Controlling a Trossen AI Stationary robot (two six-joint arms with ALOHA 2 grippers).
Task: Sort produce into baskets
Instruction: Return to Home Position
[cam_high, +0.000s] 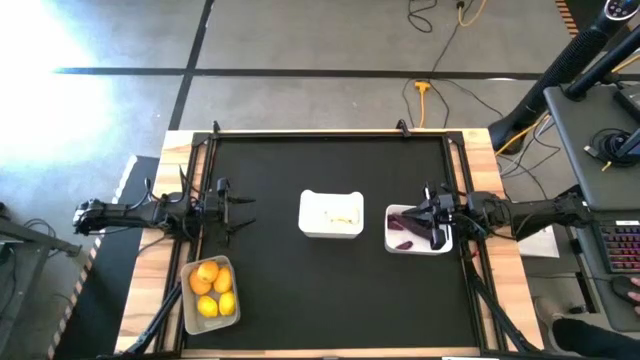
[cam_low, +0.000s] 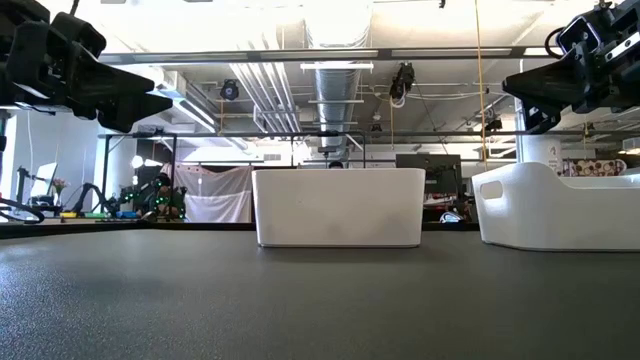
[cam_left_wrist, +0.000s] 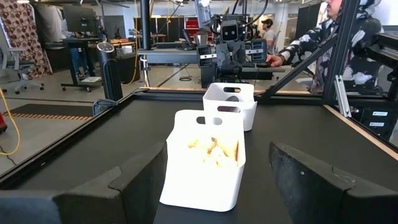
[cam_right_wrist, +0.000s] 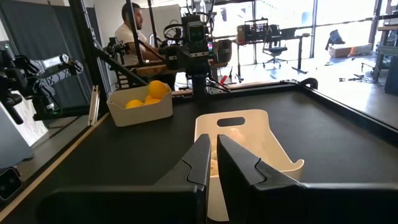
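Closed right claw (cam_right_wrist: 213, 146) hovers over white tray (cam_high: 418, 249); lemon tub (cam_high: 187, 296) runs front-to-back.

Bright glare is washing out the floor (cam_high: 50, 40) left of the dark surface (cam_high: 330, 290); windows (cam_right_wrist: 348, 25) are blazing beyond it.

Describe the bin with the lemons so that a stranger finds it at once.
From above, find the black table top, then its lower left corner in the picture, near the left pincer. There stands a greyish tub, apart from the two white trays. Only it holds yellow-orange lemons.
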